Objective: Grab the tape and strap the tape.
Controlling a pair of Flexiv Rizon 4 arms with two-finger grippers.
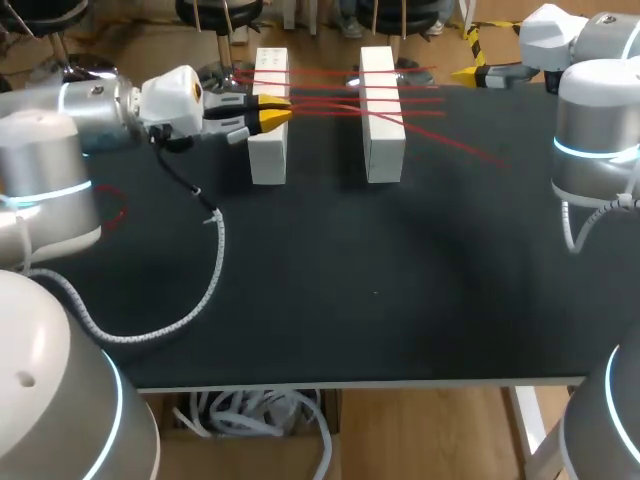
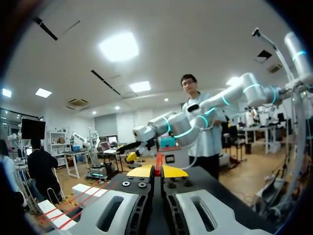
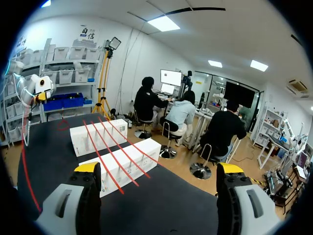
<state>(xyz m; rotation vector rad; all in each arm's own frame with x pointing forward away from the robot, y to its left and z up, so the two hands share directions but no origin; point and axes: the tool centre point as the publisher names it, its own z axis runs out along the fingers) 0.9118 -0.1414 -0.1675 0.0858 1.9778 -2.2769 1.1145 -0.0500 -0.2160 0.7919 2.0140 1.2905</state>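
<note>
Two white blocks under red tape strands

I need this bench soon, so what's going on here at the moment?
The left gripper is shut on the red tape, right beside the left white block. Several red strands already run across that block and the right white block, which stand side by side on the black table. The right gripper is open and holds nothing, off at the table's far right edge.
</note>
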